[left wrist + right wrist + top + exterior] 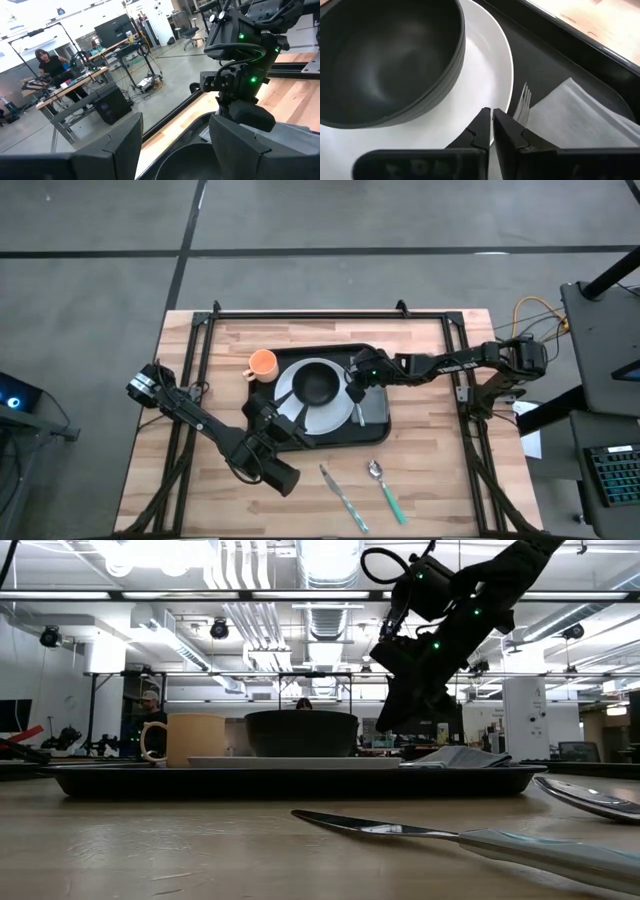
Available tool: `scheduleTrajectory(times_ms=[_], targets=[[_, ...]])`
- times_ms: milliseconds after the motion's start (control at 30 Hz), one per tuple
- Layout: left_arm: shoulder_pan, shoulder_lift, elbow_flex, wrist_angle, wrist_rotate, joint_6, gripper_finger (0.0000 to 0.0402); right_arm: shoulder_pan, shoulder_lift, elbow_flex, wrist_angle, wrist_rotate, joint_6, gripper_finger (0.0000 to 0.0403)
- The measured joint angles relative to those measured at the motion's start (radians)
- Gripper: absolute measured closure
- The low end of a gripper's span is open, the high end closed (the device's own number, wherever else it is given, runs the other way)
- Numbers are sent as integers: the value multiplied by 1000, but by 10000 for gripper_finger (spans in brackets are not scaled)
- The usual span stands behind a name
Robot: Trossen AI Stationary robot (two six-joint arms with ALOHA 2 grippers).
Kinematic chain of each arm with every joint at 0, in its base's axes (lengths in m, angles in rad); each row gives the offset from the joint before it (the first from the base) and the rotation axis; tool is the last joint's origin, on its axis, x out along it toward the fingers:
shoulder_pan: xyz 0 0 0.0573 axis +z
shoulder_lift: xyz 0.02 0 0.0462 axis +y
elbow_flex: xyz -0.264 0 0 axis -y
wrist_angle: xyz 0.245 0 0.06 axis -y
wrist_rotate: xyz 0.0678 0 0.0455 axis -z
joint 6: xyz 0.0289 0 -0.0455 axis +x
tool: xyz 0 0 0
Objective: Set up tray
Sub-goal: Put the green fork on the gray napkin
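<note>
We found the tray (376,420) at frame centre already holding plate (325,416), bowl (316,383), cup (262,363), napkin (364,406) and fork (521,106); knife (343,498) and spoon (385,487) lay outside it, lower right, while the right gripper (491,125) hovered pinched shut and empty and the left gripper (172,135) gaped open, holding nothing.

You are looking at a black tray (377,422) on a pale wood-grain table (430,480). It carries a white plate (325,416), a dark grey bowl (315,383), an orange cup (262,363) and a light grey napkin (580,117). Beside it lie a silver knife (343,497) and a green-handled spoon (384,489).
</note>
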Motion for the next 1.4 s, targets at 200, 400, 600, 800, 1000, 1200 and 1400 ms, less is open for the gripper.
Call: scheduleTrajectory(times_ms=[200, 400, 600, 800, 1000, 1200, 1400], targets=[[0, 0, 0, 0, 0, 0, 194, 5, 0, 0, 4, -2, 16, 394], [0, 0, 0, 2, 0, 0, 194, 10, 41, 0, 36, -9, 19, 394], [0, -1, 0, 3, 0, 0, 194, 7, 114, 30, 30, -18, -3, 394], [-5, -2, 0, 3, 0, 0, 194, 1, 106, 45, 17, -18, -12, 395], [-7, -4, 0, 3, 0, 0, 194, -6, 119, 45, 9, -17, -15, 395], [-7, -6, 0, 3, 0, 0, 194, -15, 131, 45, 4, -15, -19, 395], [-8, -6, 0, 3, 0, 4, 194, -19, 131, 45, -10, 12, -19, 395]])
